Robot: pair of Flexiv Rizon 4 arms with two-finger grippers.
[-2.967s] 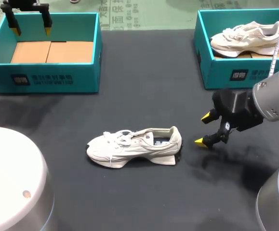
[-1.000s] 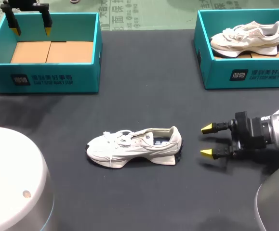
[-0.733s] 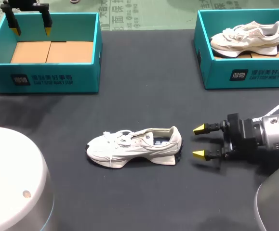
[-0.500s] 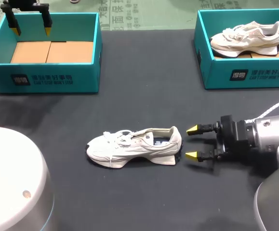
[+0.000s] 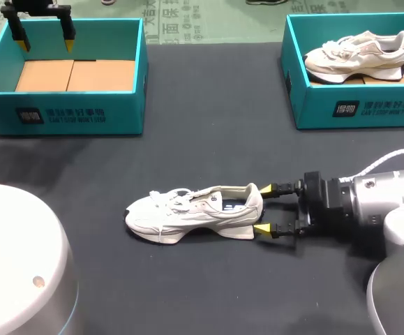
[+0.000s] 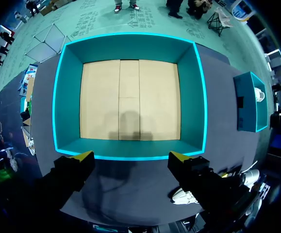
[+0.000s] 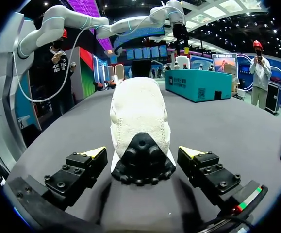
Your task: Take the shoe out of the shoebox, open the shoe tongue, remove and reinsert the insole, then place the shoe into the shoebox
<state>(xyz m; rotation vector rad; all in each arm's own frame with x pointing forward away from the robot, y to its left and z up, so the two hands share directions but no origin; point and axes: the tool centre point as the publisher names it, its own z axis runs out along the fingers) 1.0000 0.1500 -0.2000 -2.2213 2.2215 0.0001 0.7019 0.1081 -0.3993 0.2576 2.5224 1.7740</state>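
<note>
A white sneaker [image 5: 195, 211] with a black sole lies on its sole on the dark table, toe to the left and heel to the right. My right gripper [image 5: 265, 209] lies level at the heel, open, with one yellow tip on each side of it. In the right wrist view the heel [image 7: 140, 121] sits between the fingers [image 7: 84, 167] with a gap on both sides. My left gripper [image 5: 45, 45] hangs open over the empty teal shoebox [image 5: 69, 115] at the back left. The left wrist view looks past its gripper [image 6: 131, 157] into that box [image 6: 67, 102], whose floor is bare cardboard.
A second teal shoebox [image 5: 358, 108] at the back right holds another white sneaker [image 5: 355, 52]. A white rounded robot housing [image 5: 17, 265] fills the front left corner. My right arm's grey body [image 5: 390, 202] lies low over the table on the right.
My right gripper has slid left along the table toward the sneaker, and its open fingers now straddle the heel. The left arm and the sneaker have not moved.
</note>
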